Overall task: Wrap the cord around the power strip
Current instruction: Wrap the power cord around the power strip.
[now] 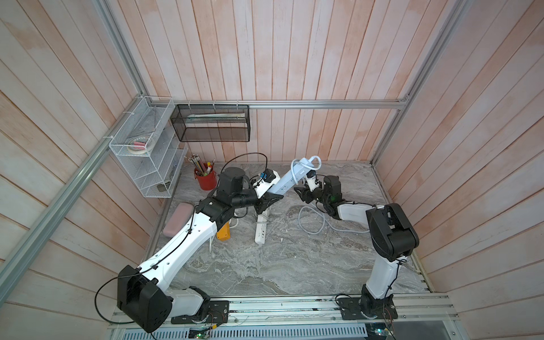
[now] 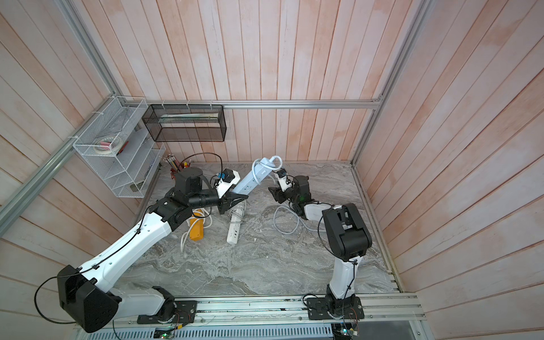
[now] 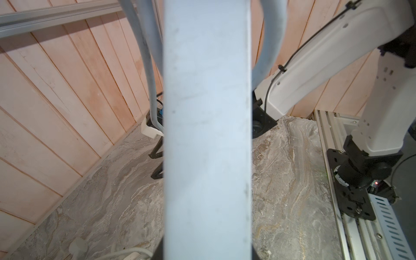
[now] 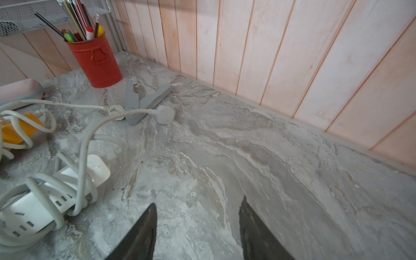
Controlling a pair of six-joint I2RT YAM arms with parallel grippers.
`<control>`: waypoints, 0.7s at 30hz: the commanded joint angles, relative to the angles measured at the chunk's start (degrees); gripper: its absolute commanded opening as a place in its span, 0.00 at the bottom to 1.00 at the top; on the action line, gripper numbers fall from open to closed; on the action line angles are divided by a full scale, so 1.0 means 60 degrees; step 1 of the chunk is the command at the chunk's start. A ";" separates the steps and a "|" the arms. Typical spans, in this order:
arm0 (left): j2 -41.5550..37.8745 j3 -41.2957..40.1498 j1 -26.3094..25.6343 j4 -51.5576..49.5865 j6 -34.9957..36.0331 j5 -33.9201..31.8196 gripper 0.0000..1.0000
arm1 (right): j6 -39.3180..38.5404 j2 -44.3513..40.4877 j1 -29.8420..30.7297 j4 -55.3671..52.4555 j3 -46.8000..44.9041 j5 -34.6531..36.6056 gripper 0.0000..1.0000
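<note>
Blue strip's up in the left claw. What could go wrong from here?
The left claw grips the blue power strip only at its lower end; tilted up, it may pivot or slip.
The right claw is open, so the cord loop at the strip's top may slide off.
Slack cord on the table lies by the right arm and could snag.

This is a robotics lab cell dressed as a home desk. Pink plank walls (image 1: pixel 265 59) sit inside an aluminium frame (image 1: pixel 323 103), and a left arm (image 1: pixel 188 235) and right arm (image 1: pixel 382 273) are bolted to a slotted rail (image 1: pixel 294 306). The marble-look tabletop (image 1: pixel 294 265), white wire basket (image 1: pixel 141 153), black mesh basket (image 1: pixel 212 123) and red pencil cup (image 1: pixel 206 179) give the desk look.
</note>
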 commanded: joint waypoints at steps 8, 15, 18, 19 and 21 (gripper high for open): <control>0.0120 -0.0071 0.2262 0.2406 -0.3876 -0.1866 0.00 | -0.0502 -0.1341 0.1375 -0.0562 -0.1737 0.2229 0.00; 0.1479 0.1153 0.3058 0.0475 -0.2601 -0.3593 0.00 | -0.3036 -0.2865 0.3023 -0.3187 -0.1858 0.5088 0.00; 0.2081 0.1357 0.3080 -0.0528 -0.1072 -0.5538 0.00 | -0.3671 -0.3972 0.3239 -0.3876 -0.1840 0.5696 0.00; 0.2248 0.1352 0.3074 -0.0803 -0.0721 -0.5875 0.00 | -0.3876 -0.4361 0.3290 -0.4039 -0.1792 0.5792 0.00; 0.2567 0.1411 0.2954 -0.1235 -0.0224 -0.6292 0.00 | -0.4440 -0.5066 0.3471 -0.4113 -0.1674 0.5932 0.00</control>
